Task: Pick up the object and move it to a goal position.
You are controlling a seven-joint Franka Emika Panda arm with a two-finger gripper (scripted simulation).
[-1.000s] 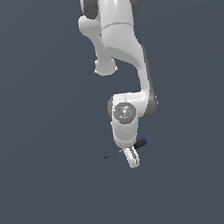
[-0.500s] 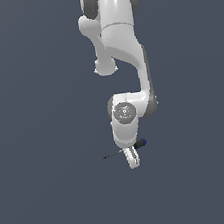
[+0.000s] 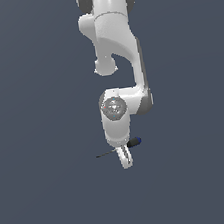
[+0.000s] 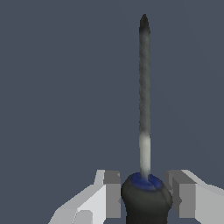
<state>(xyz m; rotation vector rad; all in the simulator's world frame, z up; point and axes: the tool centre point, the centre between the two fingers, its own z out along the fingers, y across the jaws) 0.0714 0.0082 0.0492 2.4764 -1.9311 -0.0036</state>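
The arm (image 3: pixel 112 48) reaches straight down from above, and the gripper (image 3: pixel 125 158) hangs low over the flat grey surface (image 3: pixel 51 203), fingers pointing down. Right at it lies the screwdriver (image 3: pixel 120 148), crossing behind the fingers in the exterior view: the thin dark shaft pokes out toward the exterior view's left of the gripper, and the black handle with a touch of blue shows on the other side.

From the wrist view the picture is sharper. The screwdriver (image 4: pixel 145 131) sits between the 2 fingers (image 4: pixel 110 192), its black handle filling most of the gap, blue collar at the base of the shaft, and the shaft runs straight away from the gripper (image 4: pixel 146 194) to a dark pointed tip. One pad looks to be against the handle; on the other side a sliver of gap seems to remain. The jaws stand narrow around the handle, but whether they actually grip it, I cannot tell.
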